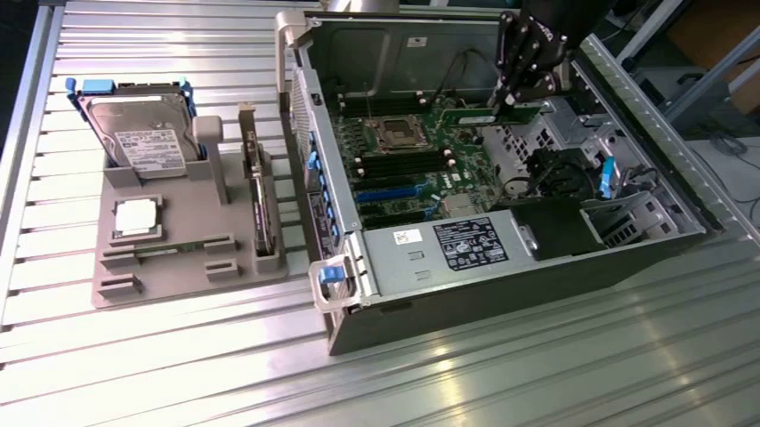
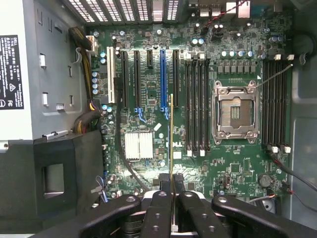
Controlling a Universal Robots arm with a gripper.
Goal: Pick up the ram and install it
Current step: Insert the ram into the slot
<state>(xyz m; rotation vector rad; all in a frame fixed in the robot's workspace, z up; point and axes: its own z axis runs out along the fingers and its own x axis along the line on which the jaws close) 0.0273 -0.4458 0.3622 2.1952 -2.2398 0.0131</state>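
My gripper [image 1: 525, 96] hangs inside the open computer case [image 1: 511, 285], above the motherboard [image 1: 410, 165]. It is shut on the ram [image 1: 478, 116], a thin green stick that juts out from the fingers toward the exterior view's left. In the wrist view the ram [image 2: 171, 134] shows edge-on as a narrow line rising from between the black fingers [image 2: 161, 203] of the gripper [image 2: 171, 187]. It hovers over the board between the blue expansion slot [image 2: 162, 79] and the black memory slots [image 2: 195, 106], and it touches no slot. The processor socket [image 2: 235, 111] lies beyond those slots.
A grey fixture tray [image 1: 178, 285] on the exterior view's left holds a hard drive [image 1: 142, 142], a square silver processor chip [image 1: 137, 216] and an expansion card [image 1: 259, 196]. The power supply [image 1: 457, 245] and a black shroud [image 2: 54, 178] crowd one end of the case. More memory slots [image 2: 276, 104] lie past the socket.
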